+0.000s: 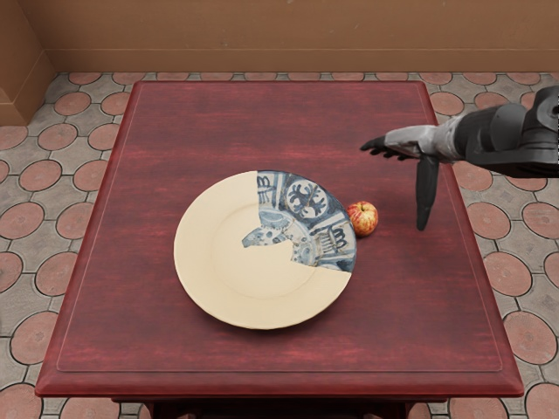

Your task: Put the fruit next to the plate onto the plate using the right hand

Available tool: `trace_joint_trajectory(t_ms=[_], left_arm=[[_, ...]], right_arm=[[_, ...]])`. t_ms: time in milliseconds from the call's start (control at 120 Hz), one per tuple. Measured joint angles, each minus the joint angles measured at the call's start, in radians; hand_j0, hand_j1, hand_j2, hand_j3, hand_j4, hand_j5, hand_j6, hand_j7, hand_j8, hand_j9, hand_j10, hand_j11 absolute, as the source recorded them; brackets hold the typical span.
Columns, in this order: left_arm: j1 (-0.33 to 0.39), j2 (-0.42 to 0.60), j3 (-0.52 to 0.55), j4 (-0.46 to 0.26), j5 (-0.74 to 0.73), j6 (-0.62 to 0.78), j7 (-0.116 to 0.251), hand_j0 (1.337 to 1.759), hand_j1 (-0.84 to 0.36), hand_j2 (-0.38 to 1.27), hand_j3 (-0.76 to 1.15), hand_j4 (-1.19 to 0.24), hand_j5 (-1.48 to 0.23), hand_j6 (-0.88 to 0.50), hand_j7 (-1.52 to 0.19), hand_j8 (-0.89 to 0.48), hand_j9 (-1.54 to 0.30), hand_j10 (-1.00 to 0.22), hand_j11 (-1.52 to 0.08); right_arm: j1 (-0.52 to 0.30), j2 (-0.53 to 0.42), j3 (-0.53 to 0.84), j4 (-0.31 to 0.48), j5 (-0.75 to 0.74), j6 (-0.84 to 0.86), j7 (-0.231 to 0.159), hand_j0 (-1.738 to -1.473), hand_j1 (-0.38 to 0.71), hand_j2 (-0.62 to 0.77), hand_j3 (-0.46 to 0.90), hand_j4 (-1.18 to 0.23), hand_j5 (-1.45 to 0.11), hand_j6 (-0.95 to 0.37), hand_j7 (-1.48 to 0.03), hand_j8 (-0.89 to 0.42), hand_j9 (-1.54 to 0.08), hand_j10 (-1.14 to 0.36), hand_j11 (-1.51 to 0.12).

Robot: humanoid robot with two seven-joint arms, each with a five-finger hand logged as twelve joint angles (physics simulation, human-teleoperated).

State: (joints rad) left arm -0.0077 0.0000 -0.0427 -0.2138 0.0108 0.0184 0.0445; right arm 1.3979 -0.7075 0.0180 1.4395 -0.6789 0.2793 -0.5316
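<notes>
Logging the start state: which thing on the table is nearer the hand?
The apple, small and red, beside the plate, which lies farther from the right hand.

Open dark red wooden tabletop [419, 288] separates the robot's spread grey right hand [409, 145] from the small red-and-yellow apple [362, 217], whose right and near sides stand clear. The round cream plate with a blue-patterned wedge [227, 262] closes off the apple's left side, its rim just beside the fruit.
</notes>
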Motion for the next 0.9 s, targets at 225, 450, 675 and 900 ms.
trace_joint_trajectory(t_ms=[225, 450, 675, 900], left_arm=[[0.0, 0.0, 0.0, 0.0, 0.0, 0.0, 0.0, 1.658, 0.35, 0.0, 0.0, 0.0, 0.0, 0.0, 0.0, 0.0, 0.0, 0.0, 0.0], [0.0, 0.0, 0.0, 0.0, 0.0, 0.0, 0.0, 1.658, 0.35, 0.0, 0.0, 0.0, 0.0, 0.0, 0.0, 0.0, 0.0, 0.0, 0.0], [0.0, 0.0, 0.0, 0.0, 0.0, 0.0, 0.0, 1.658, 0.35, 0.0, 0.0, 0.0, 0.0, 0.0, 0.0, 0.0, 0.0, 0.0, 0.0], [0.0, 0.0, 0.0, 0.0, 0.0, 0.0, 0.0, 1.658, 0.35, 0.0, 0.0, 0.0, 0.0, 0.0, 0.0, 0.0, 0.0, 0.0, 0.0]], right_arm=[[-0.051, -0.027, -0.001, 0.085, -0.006, -0.163, -0.032, -1.658, -0.33, 0.0, 0.0, -0.02, -0.02, -0.02, -0.02, -0.02, -0.02, -0.02, -0.02], [-0.063, -0.029, -0.032, 0.197, -0.04, -0.299, -0.063, -1.658, -0.33, 0.0, 0.0, -0.02, -0.03, -0.02, -0.03, -0.02, -0.03, -0.02, -0.03], [-0.062, 0.037, -0.044, 0.195, -0.092, -0.345, -0.077, -1.658, -0.32, 0.0, 0.0, -0.02, -0.03, -0.03, -0.03, -0.02, -0.03, -0.02, -0.03], [-0.078, 0.055, -0.046, 0.189, -0.132, -0.377, -0.079, -1.658, -0.16, -0.03, 0.0, -0.16, -0.2, -0.16, -0.2, -0.16, -0.2, -0.16, -0.2]])
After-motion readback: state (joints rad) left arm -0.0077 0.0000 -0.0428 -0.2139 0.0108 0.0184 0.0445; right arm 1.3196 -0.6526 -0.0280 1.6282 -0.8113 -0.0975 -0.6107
